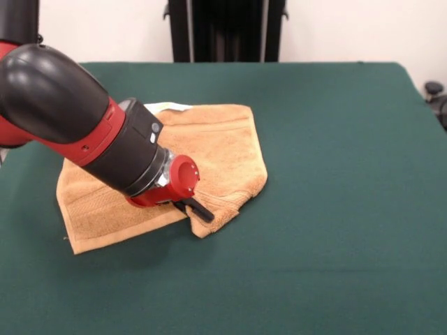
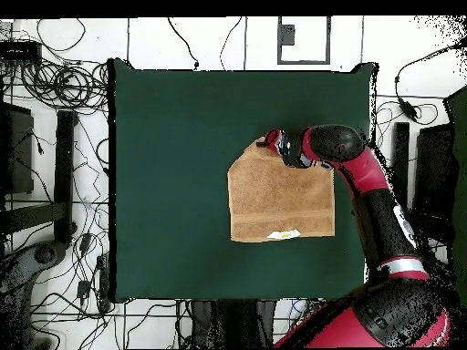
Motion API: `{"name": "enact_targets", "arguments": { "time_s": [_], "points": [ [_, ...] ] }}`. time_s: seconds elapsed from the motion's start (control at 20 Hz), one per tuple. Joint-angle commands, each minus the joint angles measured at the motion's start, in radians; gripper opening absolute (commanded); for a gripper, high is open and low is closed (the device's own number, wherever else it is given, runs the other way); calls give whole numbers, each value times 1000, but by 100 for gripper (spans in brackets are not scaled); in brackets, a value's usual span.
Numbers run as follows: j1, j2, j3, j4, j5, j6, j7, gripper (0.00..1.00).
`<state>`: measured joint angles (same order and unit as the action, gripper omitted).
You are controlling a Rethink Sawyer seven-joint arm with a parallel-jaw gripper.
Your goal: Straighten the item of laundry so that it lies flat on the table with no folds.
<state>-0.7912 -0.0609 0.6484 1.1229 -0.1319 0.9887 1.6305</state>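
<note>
The tan-orange towel [image 1: 216,150] lies on the dark green table [image 1: 335,139], left of the middle in the front view. Its near right corner is folded in, so that edge runs slantwise, and the cloth bunches at the front [image 1: 209,225]. A small white tag [image 1: 167,107] shows at its far edge. My gripper [image 1: 199,211] is down on the towel's front edge at the bunched fold, and its black fingers look closed on the cloth. In the overhead view the gripper [image 2: 267,142] sits at the top point of the towel [image 2: 278,196], with the tag [image 2: 285,235] at the bottom edge.
The arm [image 1: 77,118] reaches in from the upper left of the front view and hides the towel's left part. Bare green cloth [image 2: 169,182] spreads wide round the towel. Cables and stands lie off the table's edges [image 2: 55,91].
</note>
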Motion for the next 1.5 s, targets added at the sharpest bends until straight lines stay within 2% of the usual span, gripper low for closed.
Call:
{"name": "enact_targets", "arguments": {
  "time_s": [0.05,0.4,0.45,0.65,0.85,0.95,1.25,1.3,1.5],
  "points": [
    [68,132,11,90,-74,0,-198,0],
    [69,133,9,90,-67,5,-185,0],
    [70,133,7,90,-65,7,-180,100],
    [73,135,4,84,-59,23,-179,100],
    [75,123,1,89,-87,-18,-189,100],
    [61,125,21,98,-104,-59,-237,100],
    [53,130,28,107,-94,-64,-227,100],
    [51,130,30,107,-97,-71,-229,0],
    [55,128,24,99,-97,-47,-211,0]
  ]
}}
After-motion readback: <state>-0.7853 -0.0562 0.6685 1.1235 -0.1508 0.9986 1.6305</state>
